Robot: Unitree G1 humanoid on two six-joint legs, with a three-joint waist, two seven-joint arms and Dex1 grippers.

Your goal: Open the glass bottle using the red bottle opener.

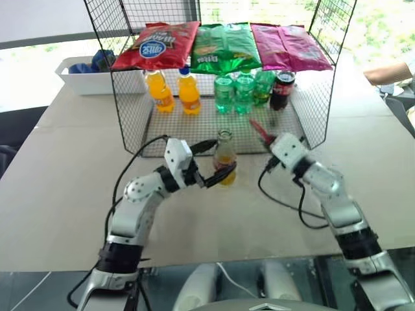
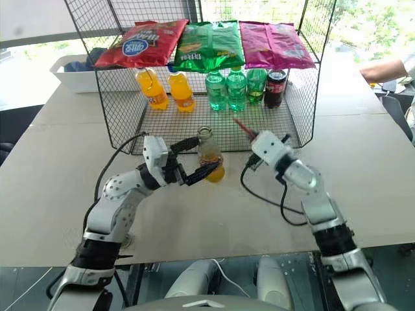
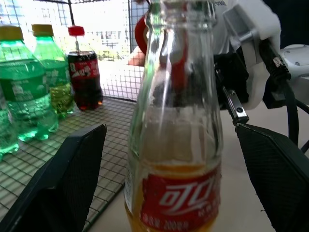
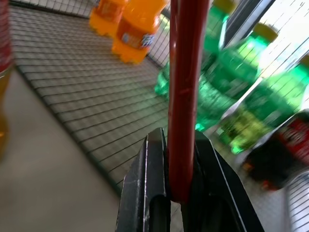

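Note:
The glass bottle (image 1: 225, 159) stands upright on the table just in front of the wire rack, with yellow-orange drink in its lower half and a red label (image 3: 179, 199). My left gripper (image 1: 217, 161) is open, one black finger (image 3: 63, 179) on each side of the bottle and gaps to the glass on both sides. To the right of the bottle, my right gripper (image 1: 268, 144) is shut on the red bottle opener (image 1: 260, 132). The opener sticks out past the fingertips toward the rack (image 4: 186, 72).
The wire rack (image 1: 136, 129) holds two orange bottles (image 1: 175, 92), green bottles (image 1: 241, 91) and a dark cola bottle (image 1: 281, 89), with snack bags (image 1: 224, 45) on top. A white bin (image 1: 91, 78) sits back left. A person's arm (image 1: 389, 70) shows far right. Cables trail from both wrists.

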